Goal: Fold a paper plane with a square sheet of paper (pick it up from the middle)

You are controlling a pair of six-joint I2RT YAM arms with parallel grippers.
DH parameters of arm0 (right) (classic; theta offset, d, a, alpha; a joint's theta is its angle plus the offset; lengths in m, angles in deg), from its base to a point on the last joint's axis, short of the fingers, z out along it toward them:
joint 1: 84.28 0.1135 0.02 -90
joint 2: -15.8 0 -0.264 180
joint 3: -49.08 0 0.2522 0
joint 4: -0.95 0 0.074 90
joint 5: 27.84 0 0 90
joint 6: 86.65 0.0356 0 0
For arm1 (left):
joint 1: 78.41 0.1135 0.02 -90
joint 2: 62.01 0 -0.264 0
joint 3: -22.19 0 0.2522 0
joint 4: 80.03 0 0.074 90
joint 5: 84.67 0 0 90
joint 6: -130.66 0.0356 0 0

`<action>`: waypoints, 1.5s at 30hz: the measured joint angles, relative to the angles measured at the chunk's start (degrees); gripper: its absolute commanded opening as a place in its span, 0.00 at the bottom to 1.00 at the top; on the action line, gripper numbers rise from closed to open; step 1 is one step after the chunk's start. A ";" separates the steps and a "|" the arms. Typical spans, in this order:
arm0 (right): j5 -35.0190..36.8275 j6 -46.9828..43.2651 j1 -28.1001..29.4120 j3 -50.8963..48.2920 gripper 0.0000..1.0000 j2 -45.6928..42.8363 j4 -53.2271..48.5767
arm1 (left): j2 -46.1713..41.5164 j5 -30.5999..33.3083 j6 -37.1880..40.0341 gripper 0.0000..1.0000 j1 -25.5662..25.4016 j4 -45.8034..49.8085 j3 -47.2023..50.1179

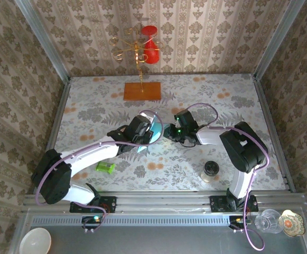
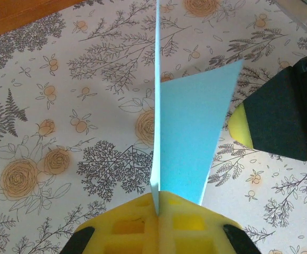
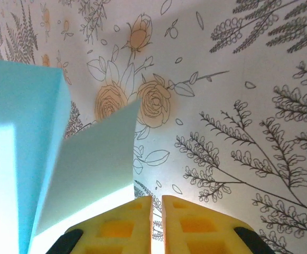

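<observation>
The square sheet of paper [image 1: 155, 127], light blue and partly folded, stands on edge above the middle of the table. My left gripper [image 2: 157, 205] is shut on its upper edge, the yellow fingers [image 2: 127, 225] pinching the crease. One flap [image 2: 190, 132] slopes off to the right. My right gripper [image 1: 169, 132] hovers just right of the paper, its black body [image 2: 282, 114] close to the flap. In the right wrist view the right gripper [image 3: 157, 206] has its fingers nearly together with nothing between them, and the paper [image 3: 92, 164] hangs to their left.
An orange wooden board [image 1: 142, 91] lies at the back centre, below a gold wire stand with a red piece [image 1: 150, 45]. A small green cylinder [image 1: 105, 168] rests near the left arm. A dark-lidded jar [image 1: 211, 170] stands by the right arm's base.
</observation>
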 measured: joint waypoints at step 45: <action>-4.39 2.01 0.42 -3.65 0.11 4.39 11.80 | 10.82 -13.22 1.53 0.06 -4.28 -7.56 -0.07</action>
